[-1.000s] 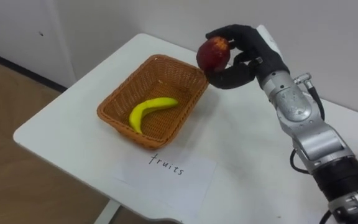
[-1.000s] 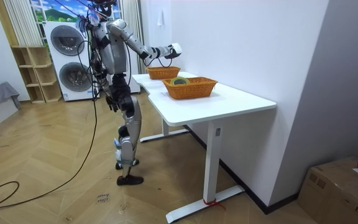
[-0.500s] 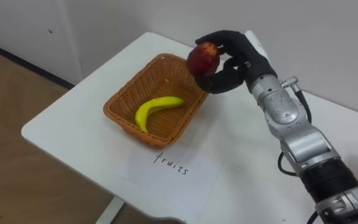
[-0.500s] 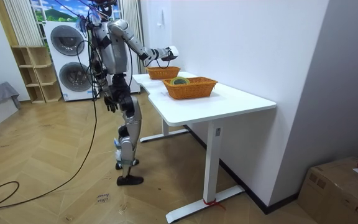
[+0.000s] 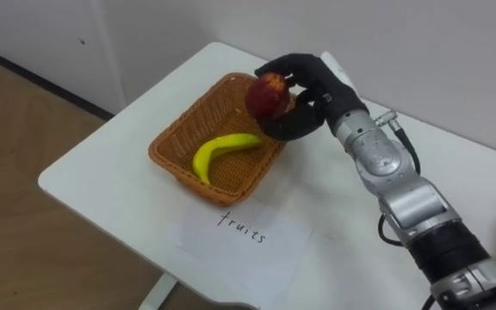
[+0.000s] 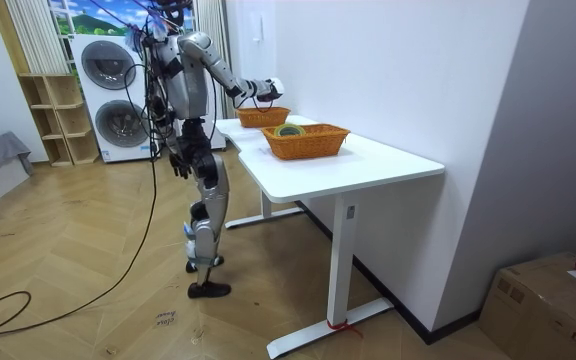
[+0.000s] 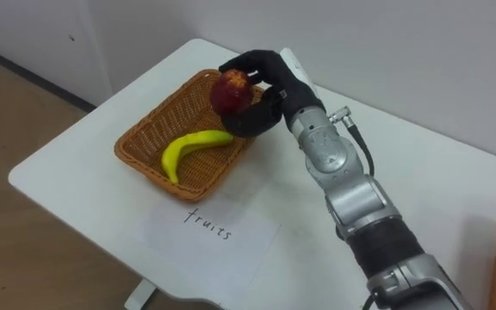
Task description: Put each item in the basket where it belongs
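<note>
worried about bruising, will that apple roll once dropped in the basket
Probably briefly: the apple is round, so it may roll until the banana or wicker basket wall stops it. It looks firm in the right robot hand, so a short drop seems low-risk.

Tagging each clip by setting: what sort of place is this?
Probably a home-style room, perhaps a mock-up: stacked washing machines and a wooden shelf by the wall, wood floor, a white table with wicker baskets.

Bright, even indoor light, probably from overhead; faint soft shadows under the basket
</note>
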